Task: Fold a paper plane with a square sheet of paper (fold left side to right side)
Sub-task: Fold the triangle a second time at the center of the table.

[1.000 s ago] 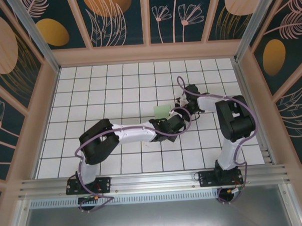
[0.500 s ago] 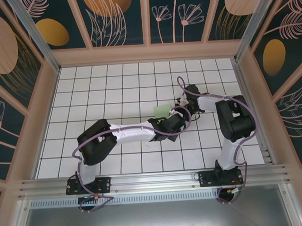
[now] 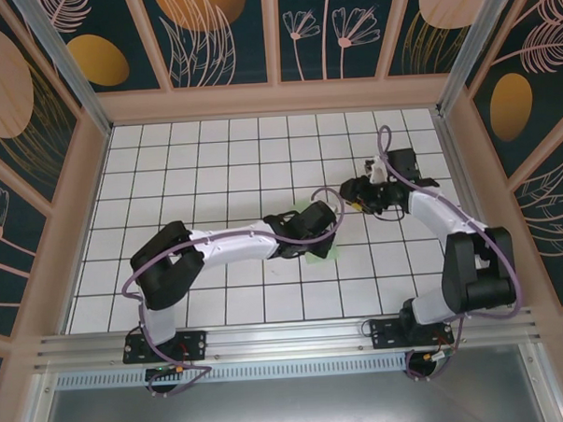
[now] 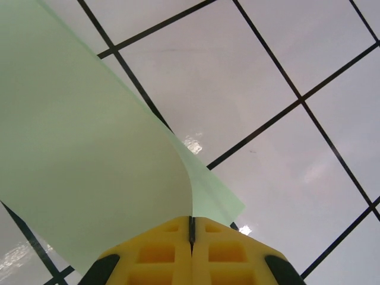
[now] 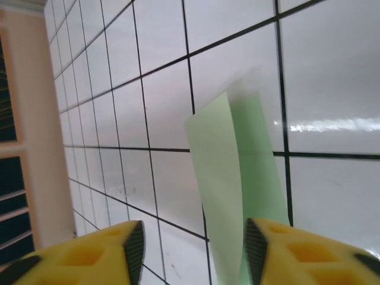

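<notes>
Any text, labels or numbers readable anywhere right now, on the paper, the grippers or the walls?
None readable. The square sheet of paper is plain, the left gripper and right gripper bear no markings, the table has only grid lines, the wall panels only plant drawings.

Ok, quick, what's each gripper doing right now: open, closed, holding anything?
Left gripper: closed, pinching the edge of the green paper sheet.
Right gripper: open, holding nothing.
</notes>
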`<action>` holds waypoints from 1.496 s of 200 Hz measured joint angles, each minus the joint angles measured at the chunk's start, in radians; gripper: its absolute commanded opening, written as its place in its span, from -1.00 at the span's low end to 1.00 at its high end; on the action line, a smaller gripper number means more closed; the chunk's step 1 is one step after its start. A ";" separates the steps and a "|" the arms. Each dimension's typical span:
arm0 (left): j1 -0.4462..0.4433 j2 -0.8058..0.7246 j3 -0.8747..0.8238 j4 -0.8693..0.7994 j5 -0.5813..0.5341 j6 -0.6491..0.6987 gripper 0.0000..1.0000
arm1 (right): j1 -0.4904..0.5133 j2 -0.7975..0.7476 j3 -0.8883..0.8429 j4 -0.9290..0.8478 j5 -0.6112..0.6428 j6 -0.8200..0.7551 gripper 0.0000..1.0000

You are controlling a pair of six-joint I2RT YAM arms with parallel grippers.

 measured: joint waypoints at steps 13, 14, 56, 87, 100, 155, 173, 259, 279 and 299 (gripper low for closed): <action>0.017 -0.008 -0.023 0.020 0.034 -0.012 -1.00 | -0.008 -0.036 -0.066 0.019 -0.011 0.010 -0.62; 0.018 -0.008 -0.024 0.023 0.037 -0.013 -1.00 | -0.008 -0.037 -0.070 0.021 -0.011 0.014 -0.63; 0.058 -0.023 -0.081 0.084 0.124 -0.054 -1.00 | 0.049 -0.058 -0.258 0.087 -0.043 0.062 -0.81; 0.068 -0.028 -0.089 0.113 0.158 -0.079 -1.00 | 0.128 -0.031 -0.306 0.139 -0.040 0.105 -0.83; 0.069 -0.030 -0.091 0.121 0.169 -0.085 -1.00 | 0.148 -0.014 -0.308 0.160 -0.032 0.117 -0.83; 0.077 -0.037 -0.101 0.131 0.174 -0.100 -1.00 | 0.208 0.091 -0.306 0.193 0.021 0.142 -0.82; 0.082 -0.038 -0.103 0.131 0.175 -0.099 -1.00 | 0.212 0.112 -0.298 0.185 0.031 0.139 -0.82; 0.120 -0.039 -0.113 0.108 0.215 0.002 -1.00 | 0.220 0.122 -0.270 0.145 0.058 0.096 -0.82; 0.124 -0.039 -0.113 0.092 0.197 0.034 -0.99 | 0.220 0.122 -0.270 0.144 0.058 0.091 -0.82; 0.125 -0.039 -0.113 0.083 0.176 0.060 -0.98 | 0.220 0.125 -0.266 0.139 0.058 0.088 -0.82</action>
